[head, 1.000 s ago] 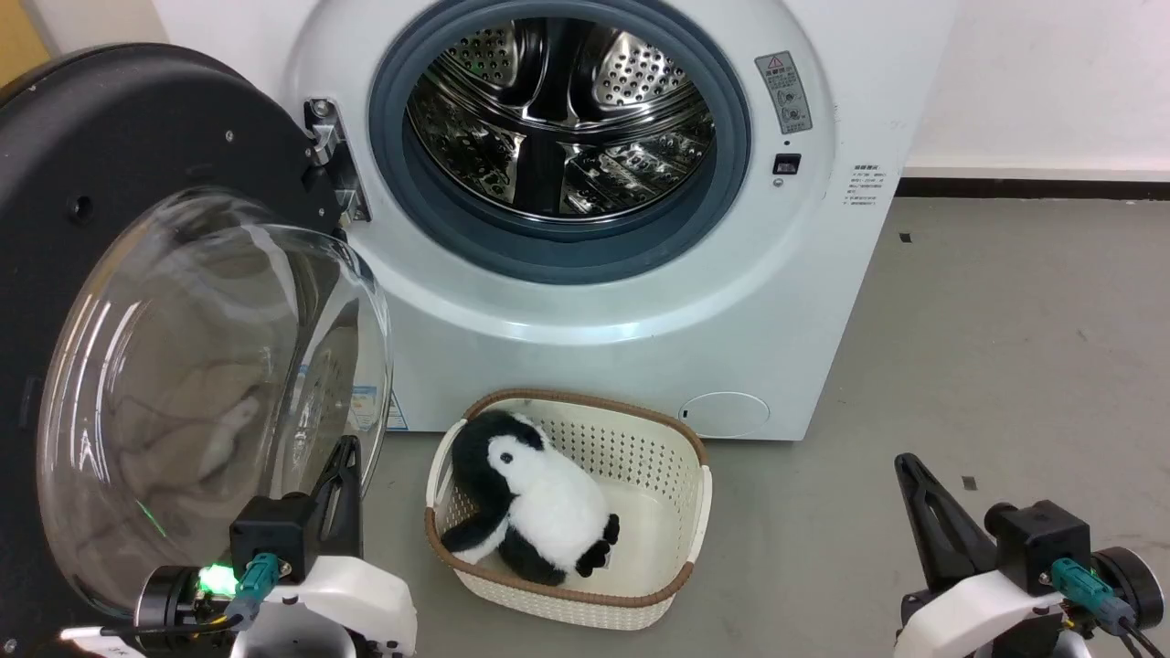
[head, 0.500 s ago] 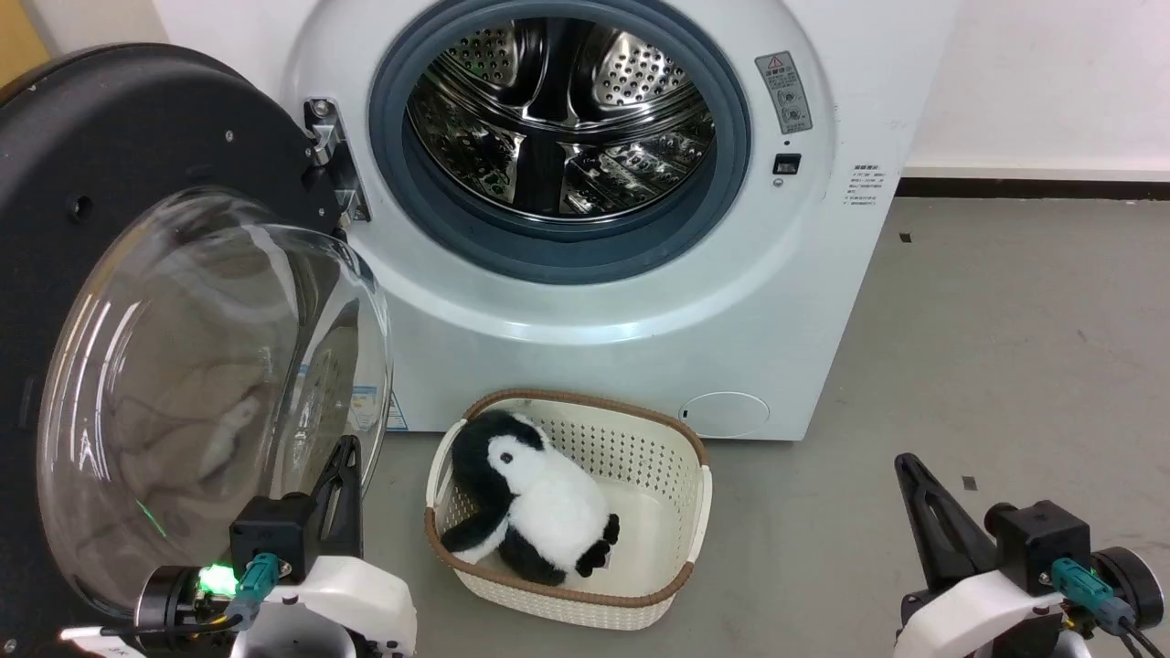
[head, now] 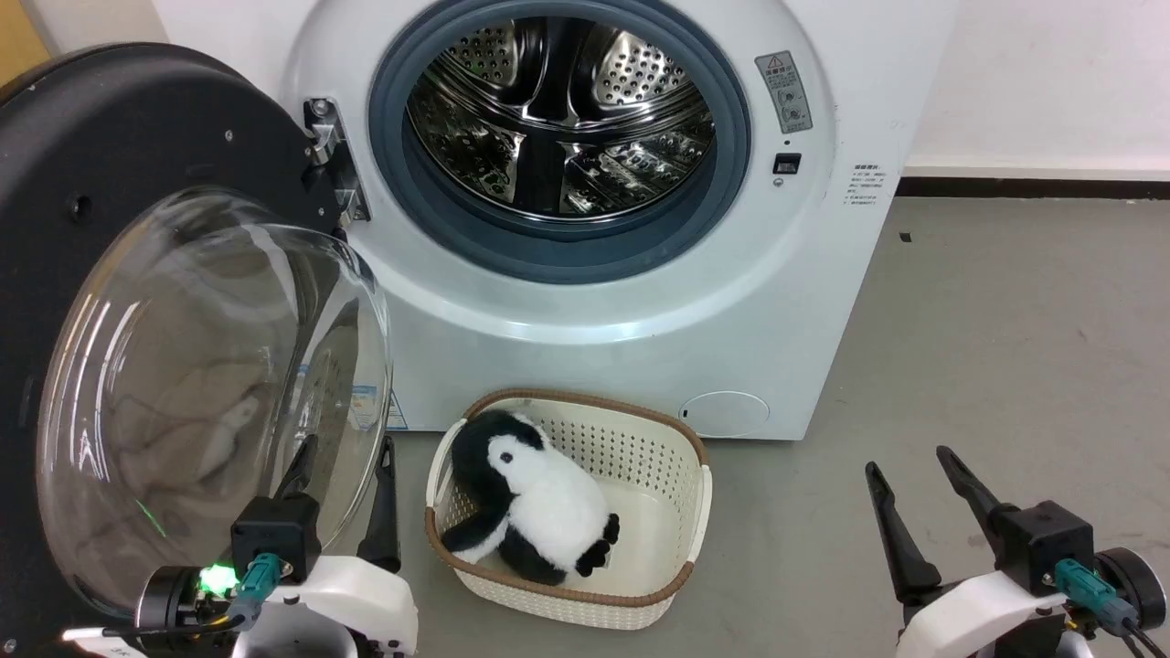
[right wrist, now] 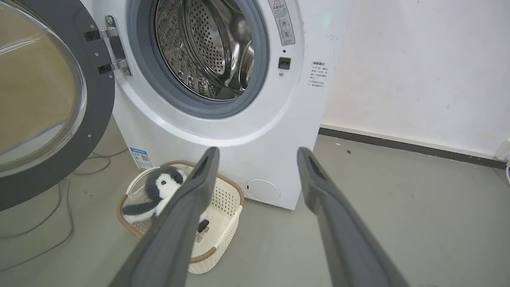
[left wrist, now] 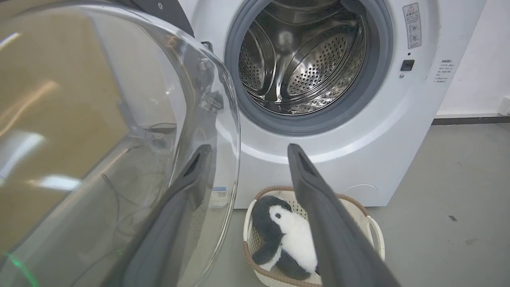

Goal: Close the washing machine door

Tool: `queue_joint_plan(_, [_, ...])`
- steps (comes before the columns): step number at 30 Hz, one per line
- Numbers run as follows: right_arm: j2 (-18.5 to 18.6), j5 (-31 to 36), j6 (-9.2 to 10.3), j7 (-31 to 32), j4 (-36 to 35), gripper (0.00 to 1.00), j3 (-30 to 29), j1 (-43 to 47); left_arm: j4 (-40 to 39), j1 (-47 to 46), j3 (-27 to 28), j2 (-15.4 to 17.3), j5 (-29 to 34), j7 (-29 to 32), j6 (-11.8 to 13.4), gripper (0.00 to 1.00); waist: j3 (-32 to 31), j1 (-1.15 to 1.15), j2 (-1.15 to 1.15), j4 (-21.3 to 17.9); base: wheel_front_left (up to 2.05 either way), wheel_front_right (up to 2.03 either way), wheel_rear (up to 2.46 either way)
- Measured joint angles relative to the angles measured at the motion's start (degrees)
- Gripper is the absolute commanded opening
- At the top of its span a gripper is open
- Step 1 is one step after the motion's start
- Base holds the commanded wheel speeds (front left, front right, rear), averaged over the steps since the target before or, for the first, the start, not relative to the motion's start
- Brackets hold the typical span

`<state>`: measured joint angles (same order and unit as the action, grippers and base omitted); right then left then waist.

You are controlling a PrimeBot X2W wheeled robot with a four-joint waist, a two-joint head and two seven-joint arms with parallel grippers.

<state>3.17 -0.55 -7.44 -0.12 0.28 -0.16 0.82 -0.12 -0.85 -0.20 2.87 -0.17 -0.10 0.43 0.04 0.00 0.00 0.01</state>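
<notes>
The big round black-rimmed glass door [head: 110, 146] hangs wide open at nine o'clock of the white washing machine [head: 640, 347]. The left gripper [head: 345, 457] and right gripper [head: 909, 461] are spread apart, empty. Closing is not started; next the door likely needs a push.

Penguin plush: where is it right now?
Head view, lower centre: the penguin plush lies in the cream basket on the floor, just in front of the washing machine, below its open drum.

Warning triangle [head: 775, 62] on washing machine [head: 640, 347] sticker [head: 783, 91]
</notes>
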Motion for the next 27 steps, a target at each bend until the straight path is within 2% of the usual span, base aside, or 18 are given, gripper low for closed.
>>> queue_joint_plan(8, [0.0,-0.5,0.00,-0.9,0.0,1.00,-0.6,0.0,-0.1,0.0,-0.6,0.0,0.0,-1.0,1.5,1.00,0.1,0.00,0.00,0.1,0.00,0.00,0.00])
queue_joint_plan(9, [0.0,-0.5,0.00,-1.0,0.0,1.00,-0.7,0.0,-0.2,0.0,-0.7,0.0,0.0,-1.0,1.6,0.44,0.2,0.00,0.00,0.1,0.00,0.00,0.00])
queue_joint_plan(10, [0.0,-0.5,0.00,-1.1,0.0,1.00,-0.7,0.0,-0.3,0.0,-0.8,0.0,0.0,-1.1,1.7,0.16,0.2,0.01,0.00,0.2,0.00,0.00,0.00])
queue_joint_plan(11, [0.0,-0.5,0.00,-1.1,0.0,1.00,-0.8,0.0,-0.4,0.0,-0.8,0.0,0.0,-1.2,2.0,0.00,0.2,0.01,0.00,0.2,0.00,0.00,0.00])
queue_joint_plan(17, [0.0,-1.0,0.00,-2.0,0.1,1.00,-1.3,0.0,-1.7,-0.4,-1.1,0.3,0.0,-2.0,3.0,0.00,0.3,0.01,0.00,0.7,0.00,0.00,0.00])
queue_joint_plan(27, [0.0,-1.5,0.00,-3.1,0.1,1.00,-1.6,0.0,-5.2,-2.7,0.0,0.6,-1.4,-3.1,3.1,0.00,0.6,0.00,0.00,2.1,0.00,0.00,0.00])
